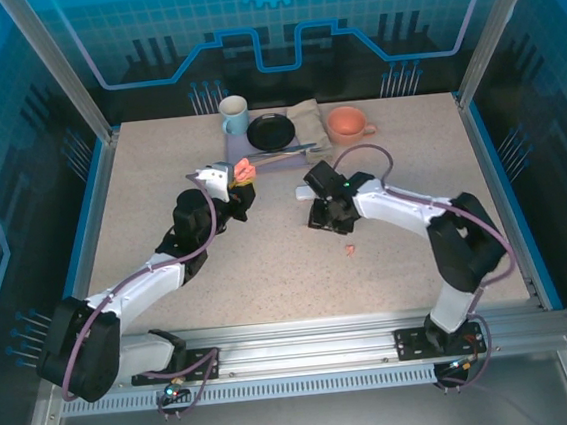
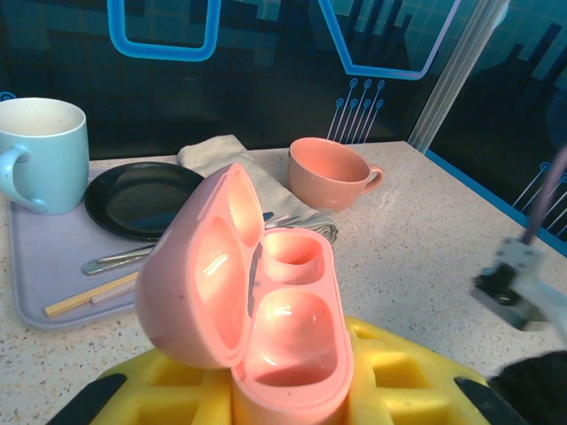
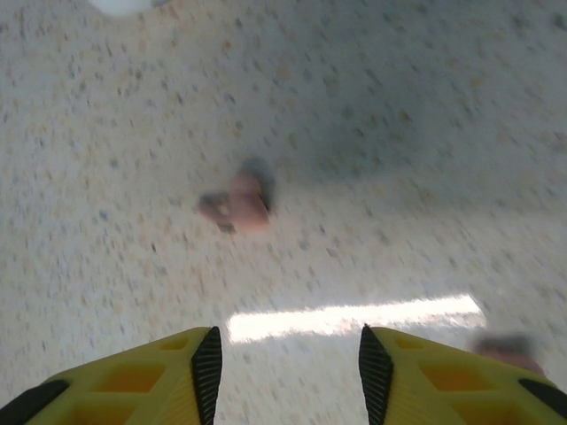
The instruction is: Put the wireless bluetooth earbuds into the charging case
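Observation:
My left gripper (image 2: 292, 390) is shut on the salmon-pink charging case (image 2: 266, 310), holding it above the table with its lid swung open to the left. Both of its wells look empty. From above, the case (image 1: 246, 170) sits at the tip of my left gripper (image 1: 238, 182), left of centre. My right gripper (image 3: 288, 354) hangs open over the bare tabletop with nothing between its fingers. A blurred pink earbud (image 3: 237, 205) lies on the table just ahead of the fingers. Another pink blur (image 3: 512, 348) shows beside the right finger. From above, my right gripper (image 1: 324, 217) points down, with one pink earbud (image 1: 349, 250) lying near it.
At the back stands a lavender tray (image 2: 35, 292) carrying a light blue mug (image 2: 40, 150), a black plate (image 2: 133, 199) and cutlery (image 2: 115, 258). A folded cloth (image 1: 307, 120) and a salmon mug (image 1: 347, 124) sit beside it. Glass walls enclose the table.

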You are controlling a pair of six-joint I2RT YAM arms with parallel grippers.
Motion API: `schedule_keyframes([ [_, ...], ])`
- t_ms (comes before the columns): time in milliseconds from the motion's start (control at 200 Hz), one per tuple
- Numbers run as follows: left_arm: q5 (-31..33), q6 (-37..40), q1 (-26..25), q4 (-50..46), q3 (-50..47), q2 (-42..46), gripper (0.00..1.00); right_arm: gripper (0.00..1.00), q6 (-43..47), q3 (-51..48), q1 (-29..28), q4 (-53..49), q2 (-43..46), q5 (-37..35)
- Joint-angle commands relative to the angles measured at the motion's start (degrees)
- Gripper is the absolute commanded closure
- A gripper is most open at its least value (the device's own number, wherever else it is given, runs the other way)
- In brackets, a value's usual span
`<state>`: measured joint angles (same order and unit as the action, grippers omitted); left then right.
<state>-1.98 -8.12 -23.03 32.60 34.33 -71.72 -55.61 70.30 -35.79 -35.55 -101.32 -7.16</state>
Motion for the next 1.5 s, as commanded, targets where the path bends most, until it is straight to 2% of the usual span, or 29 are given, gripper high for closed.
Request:
schedule_keyframes([
  [0,-1.3,-0.9,0.5,1.4,0.9,0.0,1.00,0.53,1.7,7.4,-0.2,-0.1,-6.1,-1.4],
  [185,-1.2,-1.1,0.5,1.1,1.0,0.3,1.00,0.54,7.0,16.9,-0.4,-2.0,-15.3,0.7],
  [430,-0.9,-1.0,0.5,0.8,0.7,1.1,1.00,0.55,10.1,18.1,-0.8,-1.6,-19.4,4.8],
  [630,-0.9,-0.9,0.5,0.8,0.3,1.4,1.00,0.56,11.0,11.8,-1.8,-1.5,-13.9,7.3],
  [920,-0.6,-1.0,0.5,1.5,-0.1,1.5,1.00,0.56,9.2,-7.4,-4.2,1.8,5.2,9.8],
  [1045,-0.6,-1.1,0.5,1.6,-0.2,1.4,1.00,0.55,7.6,-11.7,-4.2,1.4,12.2,5.7],
  [1226,-0.8,-0.9,0.5,1.6,-0.1,1.1,1.00,0.57,3.0,-9.3,-4.1,-3.8,9.9,-1.4],
  [1341,-0.8,-1.2,0.5,1.6,0.0,1.1,1.00,0.56,1.4,-8.6,-4.2,-1.5,7.8,-1.8],
  [1496,-1.1,-1.3,0.5,1.7,0.0,1.0,1.00,0.56,3.5,-6.0,-4.2,0.2,2.4,-2.0],
])
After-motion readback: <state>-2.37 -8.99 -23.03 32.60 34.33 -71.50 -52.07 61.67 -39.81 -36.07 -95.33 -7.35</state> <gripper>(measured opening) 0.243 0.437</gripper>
